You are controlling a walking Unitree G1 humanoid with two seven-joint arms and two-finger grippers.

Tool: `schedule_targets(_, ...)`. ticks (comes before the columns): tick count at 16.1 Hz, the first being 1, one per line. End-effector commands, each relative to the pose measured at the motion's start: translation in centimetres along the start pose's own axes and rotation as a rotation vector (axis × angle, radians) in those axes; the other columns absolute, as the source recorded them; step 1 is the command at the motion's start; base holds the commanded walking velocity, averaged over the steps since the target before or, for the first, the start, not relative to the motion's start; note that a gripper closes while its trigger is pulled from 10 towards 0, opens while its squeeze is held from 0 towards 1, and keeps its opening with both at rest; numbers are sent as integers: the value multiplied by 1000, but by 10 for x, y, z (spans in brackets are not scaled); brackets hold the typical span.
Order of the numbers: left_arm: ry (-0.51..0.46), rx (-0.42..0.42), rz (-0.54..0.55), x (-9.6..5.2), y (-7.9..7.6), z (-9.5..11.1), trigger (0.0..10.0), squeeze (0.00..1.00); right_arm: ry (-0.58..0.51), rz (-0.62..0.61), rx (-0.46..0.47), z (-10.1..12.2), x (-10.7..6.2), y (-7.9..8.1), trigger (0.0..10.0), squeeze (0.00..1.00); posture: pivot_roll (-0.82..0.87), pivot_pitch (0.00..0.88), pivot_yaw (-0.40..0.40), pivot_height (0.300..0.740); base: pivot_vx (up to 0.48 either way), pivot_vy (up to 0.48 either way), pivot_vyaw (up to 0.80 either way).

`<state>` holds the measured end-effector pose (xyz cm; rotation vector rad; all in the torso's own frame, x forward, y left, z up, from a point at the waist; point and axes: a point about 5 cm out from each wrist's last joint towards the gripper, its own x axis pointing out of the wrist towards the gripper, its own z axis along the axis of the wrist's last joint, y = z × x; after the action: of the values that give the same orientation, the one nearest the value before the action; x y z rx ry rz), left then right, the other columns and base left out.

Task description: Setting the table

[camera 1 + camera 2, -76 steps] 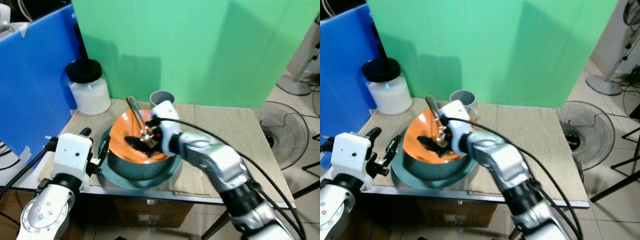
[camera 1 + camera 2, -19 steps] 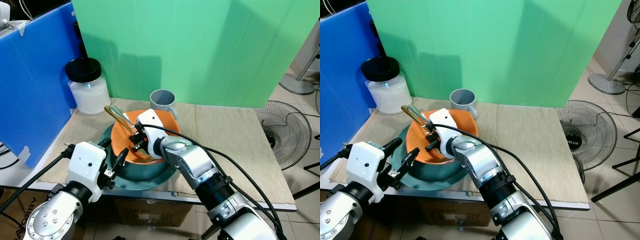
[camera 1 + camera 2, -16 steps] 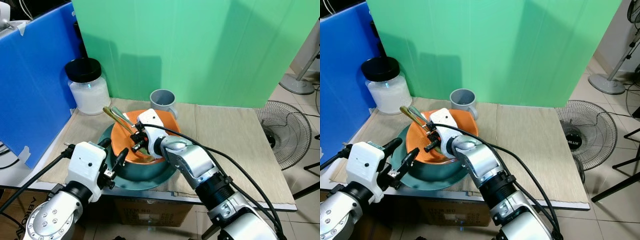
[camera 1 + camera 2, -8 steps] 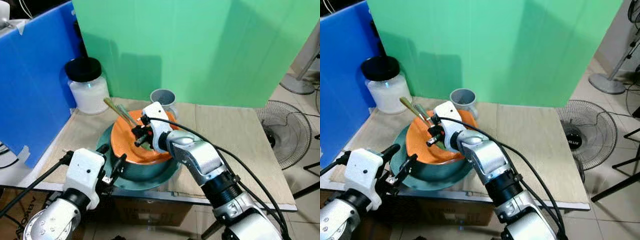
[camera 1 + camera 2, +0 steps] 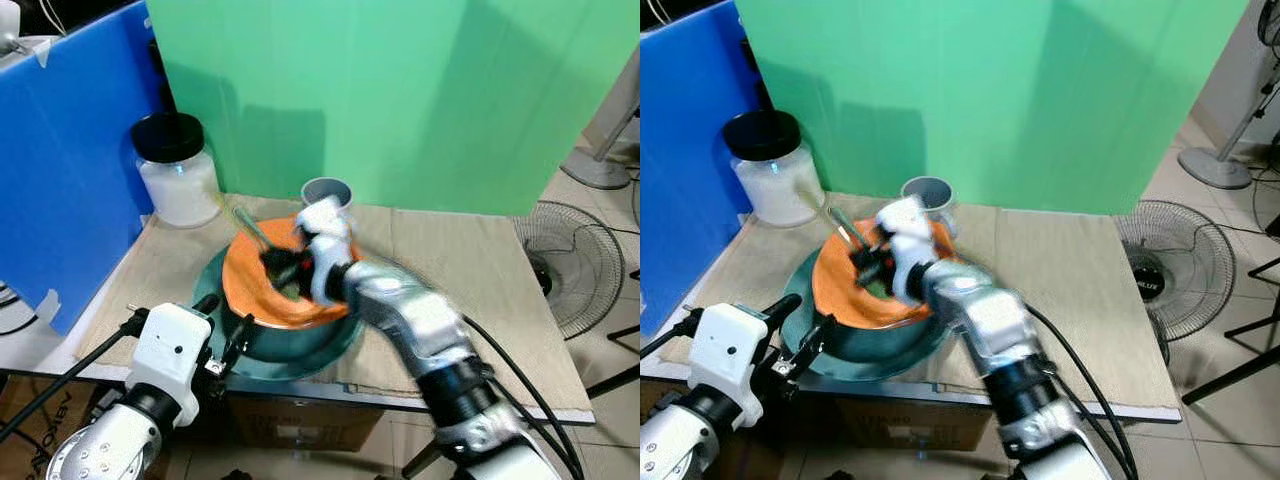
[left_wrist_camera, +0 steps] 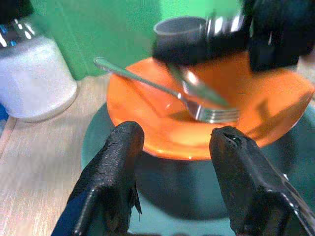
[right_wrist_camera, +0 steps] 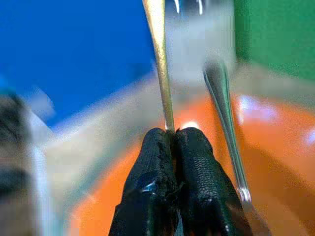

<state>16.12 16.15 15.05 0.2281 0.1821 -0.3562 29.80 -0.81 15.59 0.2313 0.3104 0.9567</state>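
On the surface [image 5: 480, 270], covered by a beige cloth, sits a stack: orange plate [image 5: 250, 285] on top of a dark bowl [image 5: 290, 340], which sits on a teal plate [image 5: 330, 352]. Right gripper [image 7: 173, 147] is over the orange plate, fingers [image 7: 152, 177] pinched tight on a thin gold-coloured utensil handle [image 7: 161, 64] that sticks up and away toward the jar. What kind of utensil it is cannot be told; its lower end is hidden by the gripper. Right arm is motion-blurred in both eye views. A silver fork [image 6: 197, 105] lies in the orange plate, tines low in the dish, handle resting out over the rim on the jar side. In the right wrist view a second, silver handle [image 7: 224, 113] runs just beside the gold one, not gripped.

Left gripper [image 6: 172, 162] hovers at the near edge of the surface, just in front of the stack, fingers [image 6: 115, 162] spread apart and holding nothing, pointed at the bowl and plate.

Grey cup [image 5: 325, 192] stands just behind the orange plate, near the green backdrop [image 5: 400, 90]. White jar with black lid [image 5: 178, 172] stands at the back left corner of the surface, beside a blue panel [image 5: 70, 150]. A floor fan [image 5: 570, 265] lies on the floor to the right of the surface.
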Motion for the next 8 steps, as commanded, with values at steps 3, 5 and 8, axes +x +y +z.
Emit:
schedule_targets(3,-65,-18,-35,0,-8,9,10000,0,-225,145,194,30,-36,-9,0,0,18,0,-18,740,0,0,0)
schedule_targets(5,-68,-15,-42,3,-8,10,10000,0,-269,194,228,35,-53,-13,0,0,16,0,-12,740,0,0,0)
schedule_targets(8,-75,-1,-9,11,-3,11,10000,0,-322,134,173,43,-81,-20,3961,0,10,0,-1,740,0,0,0)
